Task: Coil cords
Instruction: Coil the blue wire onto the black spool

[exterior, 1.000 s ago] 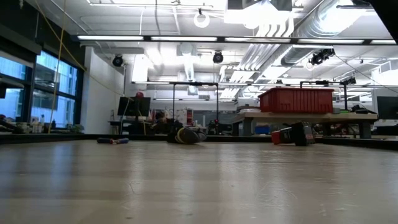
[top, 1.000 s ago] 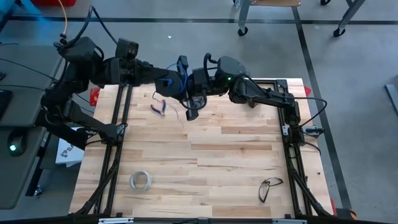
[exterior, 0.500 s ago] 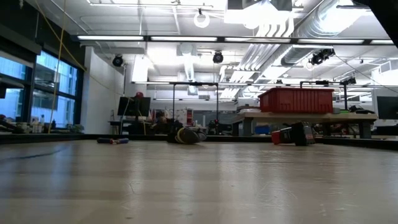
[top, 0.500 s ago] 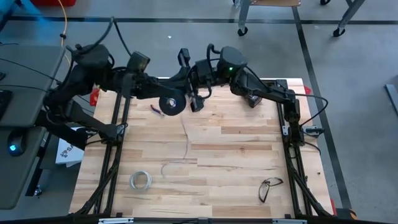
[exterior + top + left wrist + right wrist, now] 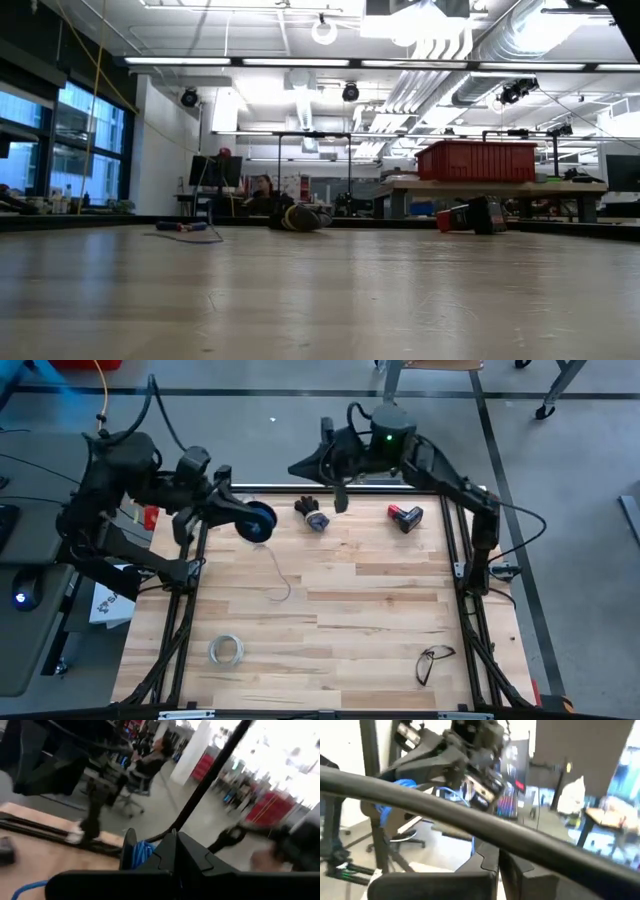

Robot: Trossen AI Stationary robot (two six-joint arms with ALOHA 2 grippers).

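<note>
My left gripper [image 5: 238, 512] is over the table's far left part, shut on the small dark spool [image 5: 257, 521] wound with blue wire [image 5: 142, 853]. The thin cord [image 5: 276, 565] hangs from the spool, and its loose end [image 5: 284, 596] lies curled on the wood; the low view shows it as a fine line [image 5: 207, 215]. My right gripper [image 5: 297, 467] is raised at the table's far edge, pointing toward the left arm. It is shut and I see nothing between its fingers [image 5: 496, 862]. My left gripper holds the spool at its dark flange [image 5: 129, 845], beside the wound blue wire. The fingers come level from the table's left side; their own bodies hide the exact place of contact. The spool is lifted clear of the table, and the cord hangs slack below it.
A small dark-and-purple object [image 5: 312, 516] and a red-and-black tool [image 5: 405, 517] lie near the far edge. A whitish tape ring [image 5: 226, 650] lies near left and a pair of glasses [image 5: 433, 661] near right. The middle of the wooden table [image 5: 380, 610] is bare.
My left gripper has drawn back toward the table's left edge with the spool and has rolled. My right gripper has pulled away from the spool toward the far edge. The cord's loose end now lies nearer the table's middle.
</note>
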